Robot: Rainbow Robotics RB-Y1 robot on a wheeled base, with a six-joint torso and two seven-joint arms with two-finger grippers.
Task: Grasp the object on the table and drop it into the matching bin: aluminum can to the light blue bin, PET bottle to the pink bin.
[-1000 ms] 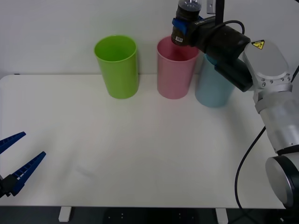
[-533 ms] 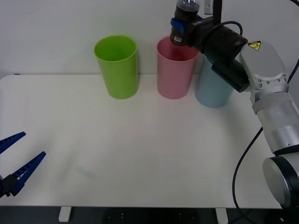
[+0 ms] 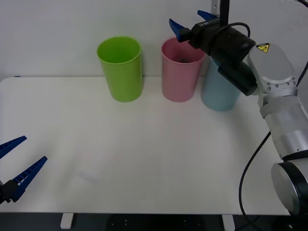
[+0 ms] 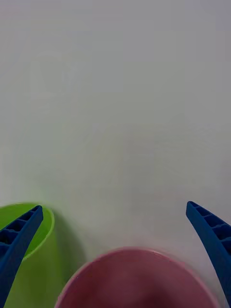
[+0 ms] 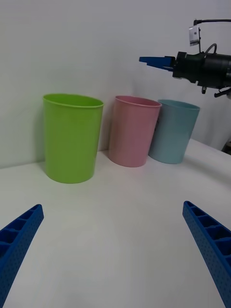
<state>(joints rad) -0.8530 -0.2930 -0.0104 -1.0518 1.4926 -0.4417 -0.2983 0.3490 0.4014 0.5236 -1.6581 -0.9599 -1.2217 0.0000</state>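
Right end effector hangs spread above my pink bin at 12 o'clock, so the PET bottle lies inside; left end effector waits spread at 8 o'clock

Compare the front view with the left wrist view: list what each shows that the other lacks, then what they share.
Front view alone: something dark inside the pink bin, probably the PET bottle, plus the right arm's full run down that side and the table's near edge.

Left wrist view alone: the left gripper seen from its own wrist, both fingers spread at the corners, and the bins from the side, so their insides stay hidden.

Both: the lime green bin, pink bin and light blue bin in a row, the white table, and the open right gripper above the pink bin.
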